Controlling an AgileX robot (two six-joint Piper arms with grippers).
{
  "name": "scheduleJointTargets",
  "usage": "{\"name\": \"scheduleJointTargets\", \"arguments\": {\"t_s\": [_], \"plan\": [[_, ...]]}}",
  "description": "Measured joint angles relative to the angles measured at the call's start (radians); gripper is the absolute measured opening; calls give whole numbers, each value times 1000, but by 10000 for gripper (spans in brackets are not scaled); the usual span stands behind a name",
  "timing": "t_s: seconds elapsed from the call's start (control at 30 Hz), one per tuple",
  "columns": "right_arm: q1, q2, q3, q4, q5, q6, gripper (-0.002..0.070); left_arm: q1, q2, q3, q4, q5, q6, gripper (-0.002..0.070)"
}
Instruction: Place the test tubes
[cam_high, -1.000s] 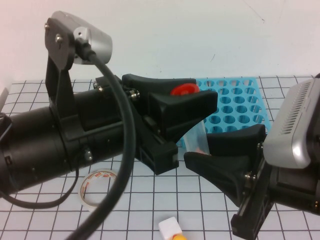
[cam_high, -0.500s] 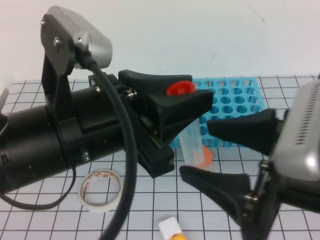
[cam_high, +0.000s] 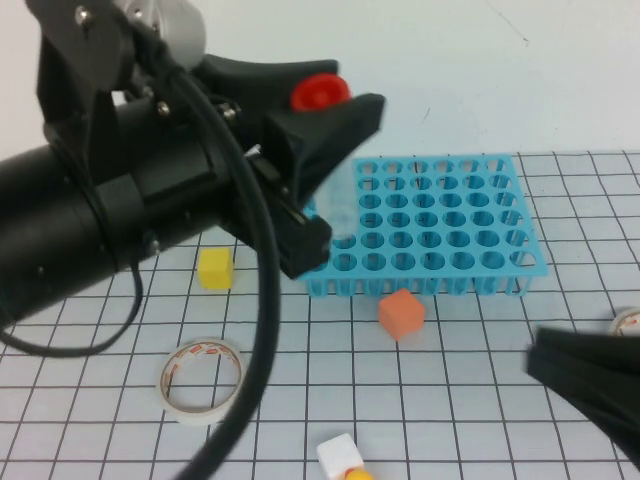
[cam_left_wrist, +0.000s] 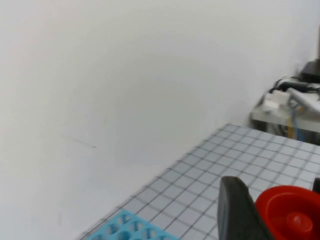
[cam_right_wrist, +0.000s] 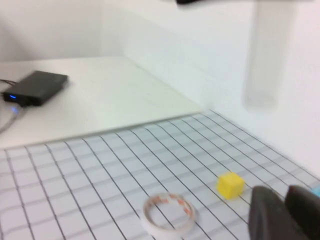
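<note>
high view: the left gripper (cam_high: 335, 105) grips a tube (cam_high: 338, 200) below its red cap, upright above the left end of the rack (cam_high: 470, 250), likely so it can drop straight into a hole, while the right gripper (cam_high: 545, 362) sits near right, closed and empty.

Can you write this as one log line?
left end effector: holding test tube near rack | right end effector: low right, empty

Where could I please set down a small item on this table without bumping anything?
Bare grid lies between the tape roll, orange cube and white block. Crowded: beside the rack, where the left claw holds the test tube; the right claw, shut, sits front-right.
</note>
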Motion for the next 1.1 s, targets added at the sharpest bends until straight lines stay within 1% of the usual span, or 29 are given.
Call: {"name": "scheduleJointTargets", "arguments": {"t_s": [0.07,0.13,0.33,0.5,0.7,0.83,1.1], "plan": [[0,-49,58,0,-21,-6,29,0,0,0,15,-44,0,251],[0,-97,115,0,-26,-30,12,0,4,0,15,-84,1,251],[0,-229,313,-2,3,-90,0,0,13,0,12,-180,-12,251],[0,-297,420,-1,2,-98,-1,0,13,0,10,-205,-5,251],[0,-303,515,71,3,-101,-1,0,13,0,6,-218,6,251],[0,-305,560,83,3,-101,-1,0,13,0,4,-218,15,251],[0,-306,569,92,1,-101,-1,0,13,0,4,-239,37,251]]}}
